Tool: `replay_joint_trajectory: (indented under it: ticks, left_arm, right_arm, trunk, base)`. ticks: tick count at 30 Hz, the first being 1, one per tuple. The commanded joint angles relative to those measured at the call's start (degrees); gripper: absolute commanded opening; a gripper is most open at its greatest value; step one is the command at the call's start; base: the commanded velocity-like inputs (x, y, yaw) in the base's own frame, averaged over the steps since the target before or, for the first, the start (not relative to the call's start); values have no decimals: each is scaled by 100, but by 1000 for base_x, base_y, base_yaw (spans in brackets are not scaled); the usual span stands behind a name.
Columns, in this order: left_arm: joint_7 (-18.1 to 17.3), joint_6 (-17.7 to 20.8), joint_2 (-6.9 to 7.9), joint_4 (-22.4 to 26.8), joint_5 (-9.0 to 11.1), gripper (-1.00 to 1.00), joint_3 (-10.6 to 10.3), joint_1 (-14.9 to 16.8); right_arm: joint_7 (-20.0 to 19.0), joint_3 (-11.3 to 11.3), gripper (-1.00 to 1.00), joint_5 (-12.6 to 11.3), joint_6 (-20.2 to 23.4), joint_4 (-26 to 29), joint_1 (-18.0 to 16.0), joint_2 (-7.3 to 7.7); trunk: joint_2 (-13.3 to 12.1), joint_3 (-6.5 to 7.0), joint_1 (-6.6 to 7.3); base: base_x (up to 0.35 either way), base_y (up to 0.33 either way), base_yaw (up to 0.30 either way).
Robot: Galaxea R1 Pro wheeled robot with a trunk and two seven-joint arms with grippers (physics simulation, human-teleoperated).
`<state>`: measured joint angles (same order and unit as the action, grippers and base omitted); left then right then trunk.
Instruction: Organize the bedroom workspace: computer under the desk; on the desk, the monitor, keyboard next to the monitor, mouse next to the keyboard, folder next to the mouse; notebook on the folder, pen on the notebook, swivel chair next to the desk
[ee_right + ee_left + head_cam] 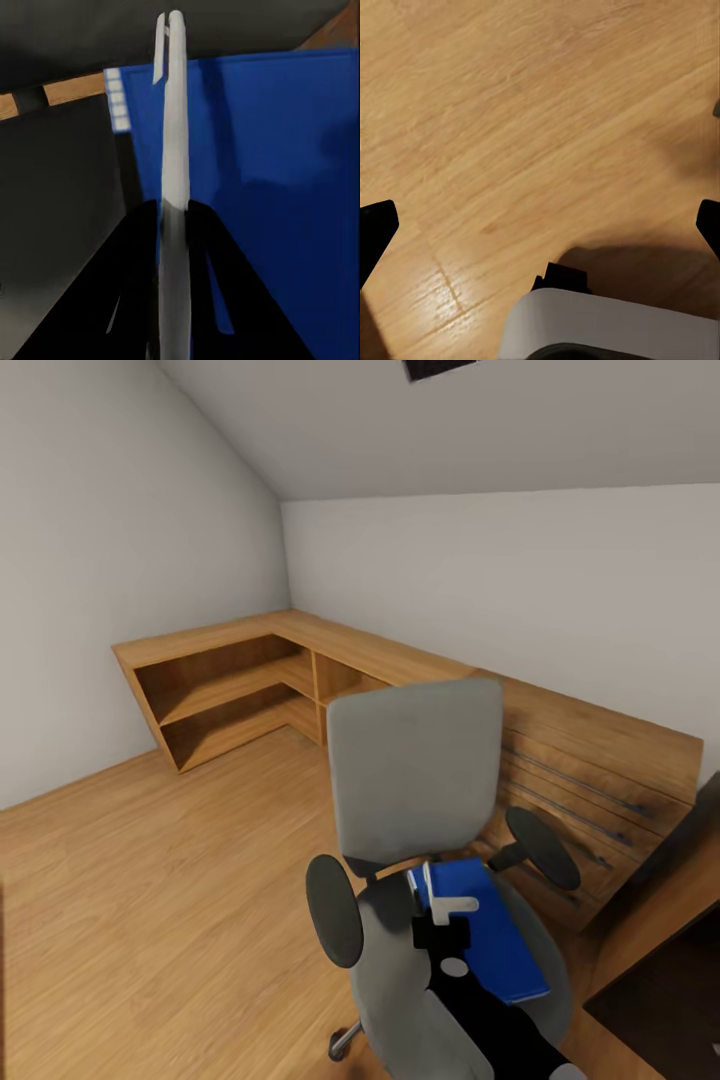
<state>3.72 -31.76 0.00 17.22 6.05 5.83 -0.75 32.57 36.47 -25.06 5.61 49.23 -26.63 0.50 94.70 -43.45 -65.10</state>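
Note:
The swivel chair (415,770) stands in the lower middle of the head view, with a grey back and black armrests. On its seat lies the blue folder (500,940). My right gripper (440,895) is at the folder's left edge, near the backrest. In the right wrist view its black fingers (174,150) hold a white pen over the folder (277,187), beside the white page edge. My left gripper (540,225) hangs open over bare wood floor. A corner of the dark desk (660,1000) shows at the lower right.
A low wooden shelf unit (230,690) runs along the left and back walls into the corner. A light-wood dresser (600,790) with drawer handles stands behind the chair. Open wood floor (150,920) lies left of the chair.

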Motion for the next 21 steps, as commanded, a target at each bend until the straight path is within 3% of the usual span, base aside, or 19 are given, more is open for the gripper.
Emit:
replay_joint_trajectory:
  ticks: [1, 6, 12, 21]
  left_arm:
    - [-3, -6, 0, 10, 48, 100, -12, -4]
    - [-3, 1, 5, 10, 55, 100, -12, -4]
    - [-3, 3, 2, 10, 61, 100, -6, -4]
    - [-3, -3, 0, 10, 66, 100, 13, -4]
  right_arm:
    - [25, 26, -100, -33, 98, 103, -4, 48]
    - [22, 30, -100, -55, 395, 686, 14, 211]
    - [67, 28, -100, -60, 1125, 1370, 33, 290]
    - [808, 50, -100, -76, 1361, 1971, 148, 299]
  trunk:
    - [-39, 15, 23]
    - [-240, 104, 132]
    - [-481, 214, 264]
    - [-842, 389, 462]
  base:
    - [0, 0, 0]
    - [0, 0, 0]
    - [0, 0, -17]
    - [0, 0, -184]
